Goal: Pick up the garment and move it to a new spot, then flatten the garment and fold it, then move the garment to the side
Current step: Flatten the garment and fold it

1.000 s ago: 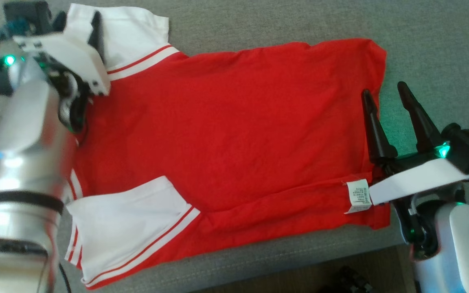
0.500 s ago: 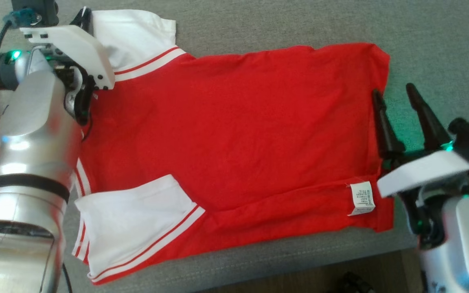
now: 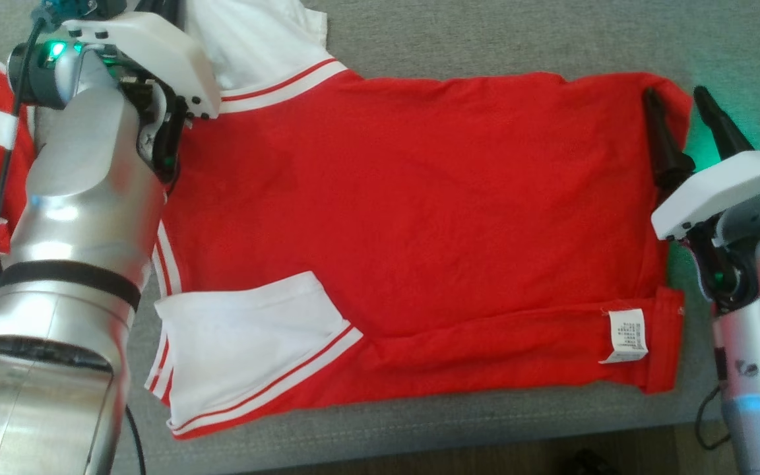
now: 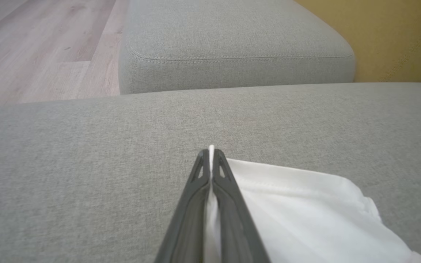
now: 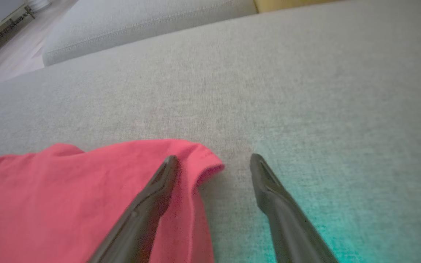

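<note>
Now L jaws clamped onto sleeve [image 4: 298, 204], prev. apart

I've got grey upholstery [image 4: 86, 182] near, another grey cushion [image 4: 232, 40] beyond, wood floor [image 4: 31, 47] far left, mustard wall [image 4: 397, 36] far right.

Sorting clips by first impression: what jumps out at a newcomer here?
A red shirt with white sleeves lies spread across the grey cushion. At its far-left corner the left fingers are shut on a white sleeve; at the far-right corner the right fingers stand open, one over the red hem, one over bare cushion.
</note>
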Motion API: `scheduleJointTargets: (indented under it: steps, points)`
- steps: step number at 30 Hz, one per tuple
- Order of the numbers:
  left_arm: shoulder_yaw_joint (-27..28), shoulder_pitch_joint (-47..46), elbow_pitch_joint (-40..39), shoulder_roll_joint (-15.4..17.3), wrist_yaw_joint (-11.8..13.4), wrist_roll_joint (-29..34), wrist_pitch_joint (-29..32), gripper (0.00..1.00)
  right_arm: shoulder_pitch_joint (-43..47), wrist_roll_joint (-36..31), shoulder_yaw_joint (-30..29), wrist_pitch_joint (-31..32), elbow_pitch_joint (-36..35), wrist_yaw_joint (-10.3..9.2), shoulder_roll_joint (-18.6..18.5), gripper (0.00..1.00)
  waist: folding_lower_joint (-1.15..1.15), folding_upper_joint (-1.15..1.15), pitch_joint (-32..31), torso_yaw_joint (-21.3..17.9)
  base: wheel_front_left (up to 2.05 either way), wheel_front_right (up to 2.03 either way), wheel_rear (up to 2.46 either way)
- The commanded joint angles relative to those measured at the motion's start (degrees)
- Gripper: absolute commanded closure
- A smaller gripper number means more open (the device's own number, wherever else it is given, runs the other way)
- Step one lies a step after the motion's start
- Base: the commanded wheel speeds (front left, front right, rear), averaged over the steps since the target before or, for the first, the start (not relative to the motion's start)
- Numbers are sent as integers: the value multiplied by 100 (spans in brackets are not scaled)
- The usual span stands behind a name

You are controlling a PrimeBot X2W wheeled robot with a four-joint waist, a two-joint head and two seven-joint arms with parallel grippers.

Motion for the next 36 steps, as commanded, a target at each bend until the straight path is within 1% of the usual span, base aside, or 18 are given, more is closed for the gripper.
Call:
scheduleJointTargets:
  steps: [1,3,4,5,6,11,13,18,24,29,33,36]
  points:
    - [70,-192,-142,185,-17,-37,-93,100,-96,115,50,114,-68,-5,-100,0,-1,0,3,26,0,0,0]
    - [66,-194,-143,169,-33,-57,-144,100,-184,244,98,296,83,-5,-161,0,-1,0,-8,50,0,0,0]
    - [60,-192,-152,162,-38,-61,-174,100,-209,338,116,428,164,-5,-169,21,-1,0,-22,65,0,0,0]
    - [60,-192,-152,162,-38,-61,-174,100,-209,338,116,428,164,-5,-169,21,-1,0,-22,65,0,0,0]
    - [65,-190,-194,155,-47,-78,-230,100,-278,405,144,506,204,-5,-244,100,-1,0,-45,86,0,0,0]
    - [144,-126,-484,201,-24,-120,-337,100,-420,654,91,410,198,-5,-340,100,-1,0,-175,138,0,0,0]
    - [196,-62,-701,231,0,-129,-352,100,-488,675,88,238,103,-5,-425,100,-1,0,-235,162,0,0,0]
    - [397,316,-1746,315,116,-69,-359,100,-537,739,165,-167,-102,-5,-596,100,-1,0,-353,235,0,0,0]
    - [555,1036,-2830,374,176,10,-360,100,-427,827,247,-369,-114,-5,-678,100,-1,0,-439,291,0,0,0]
    - [728,1902,-3945,427,295,92,-360,100,-172,959,346,-567,-267,-5,-708,100,-1,0,-550,288,0,0,0]
    - [809,2902,-4873,453,395,134,-360,100,319,1306,502,-747,-599,-5,-680,100,-1,0,-694,286,0,0,0]
    - [883,3727,-5402,470,516,80,-361,100,769,1493,593,-794,-780,-5,-673,100,-1,0,-821,263,0,0,0]
